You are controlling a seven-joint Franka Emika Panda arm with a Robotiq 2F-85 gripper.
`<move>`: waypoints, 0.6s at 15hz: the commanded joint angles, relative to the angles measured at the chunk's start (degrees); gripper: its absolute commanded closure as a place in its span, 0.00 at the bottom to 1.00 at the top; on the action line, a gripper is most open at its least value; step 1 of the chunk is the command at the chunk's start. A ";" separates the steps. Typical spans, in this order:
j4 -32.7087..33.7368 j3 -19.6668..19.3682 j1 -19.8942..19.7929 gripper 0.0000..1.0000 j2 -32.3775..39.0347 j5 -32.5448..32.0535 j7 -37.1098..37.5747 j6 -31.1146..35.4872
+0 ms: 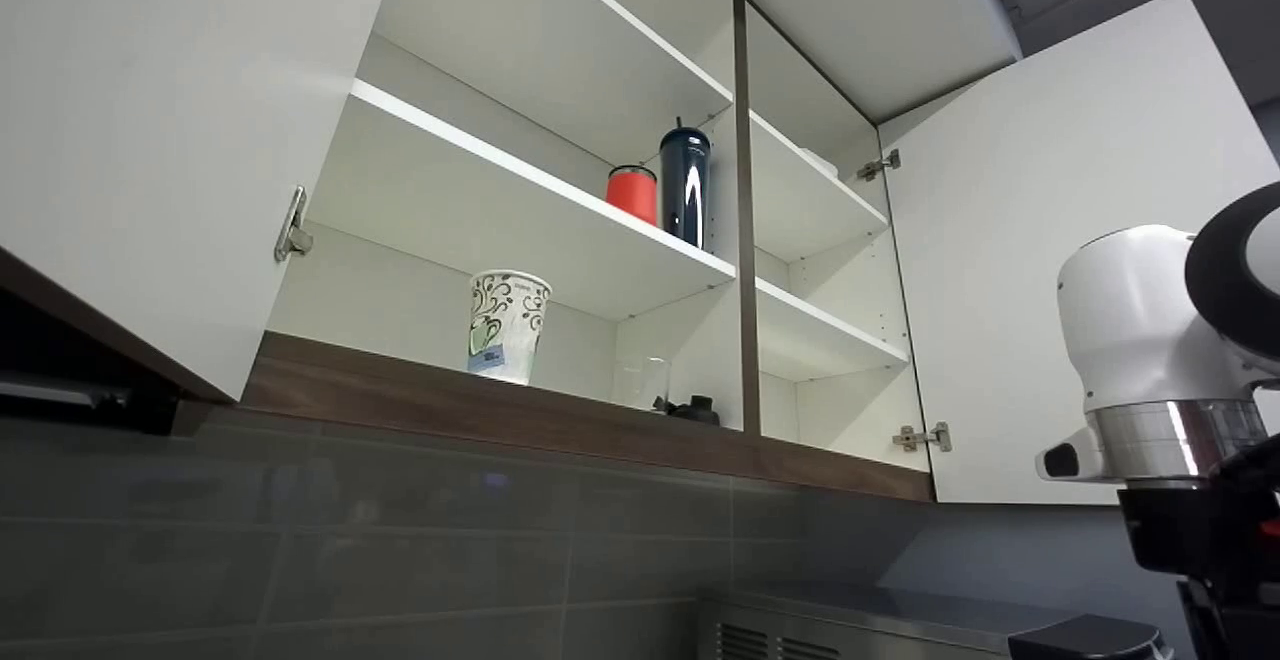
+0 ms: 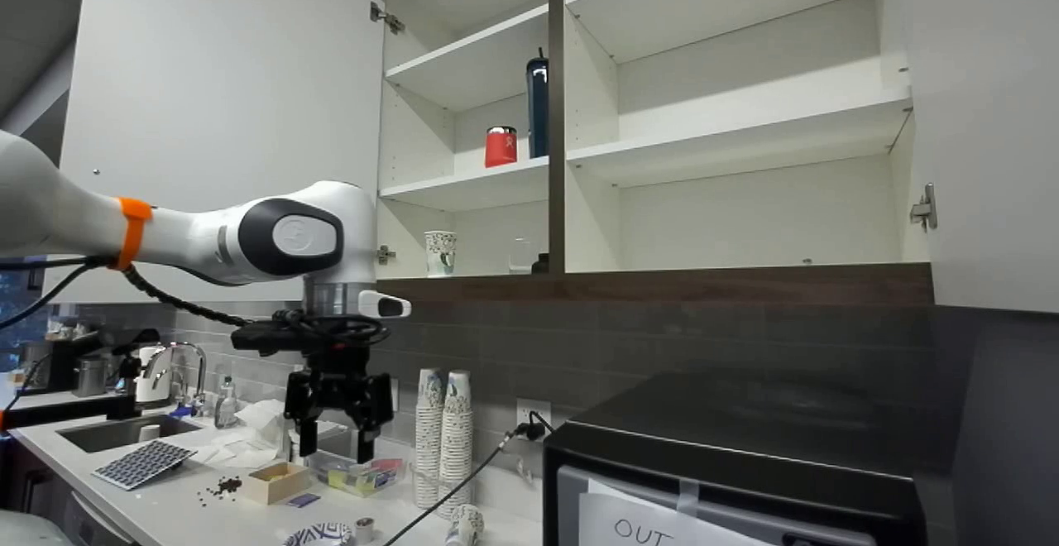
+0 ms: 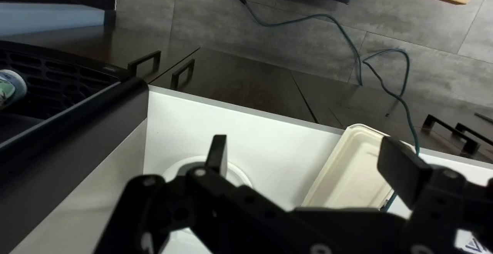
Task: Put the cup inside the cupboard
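The gripper (image 2: 336,438) hung fingers down over the counter (image 2: 165,521), lower than the cupboard (image 2: 745,215), its fingers (image 2: 365,447) wide apart — the wrist view showed the same broad gap. The doors (image 1: 1040,190) stood open in both exterior views. A patterned cup (image 1: 505,325) stood upright on the cupboard's floor, near the front edge, with a clear glass (image 1: 640,385) further along. On the shelf (image 1: 480,200) above, a red cup (image 1: 632,198) stood beside a dark tumbler (image 1: 686,190). Two tall stacks (image 2: 457,438) of cups rose from the counter, a tilted cup (image 2: 465,523) by them, cut off by the frame. Part of another cup (image 3: 11,88) showed at the wrist view's left edge, against black slats (image 3: 65,69) — which of these patterned ones was the task's, I could not tell.
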 commanded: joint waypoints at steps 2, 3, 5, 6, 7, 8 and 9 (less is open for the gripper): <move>1.01 3.82 6.84 0.00 9.74 2.54 -0.75 3.57; 0.76 4.59 8.70 0.00 11.70 3.72 -1.35 5.40; 0.36 6.63 12.19 0.00 16.65 5.85 -1.91 12.24; 0.30 7.68 13.38 0.00 19.61 6.72 -1.39 17.21; 1.03 8.13 14.20 0.00 23.27 7.01 -1.74 20.34; 1.85 8.10 14.90 0.00 26.87 7.82 -2.23 23.47; 2.79 7.82 15.32 0.00 30.77 8.64 -2.97 27.90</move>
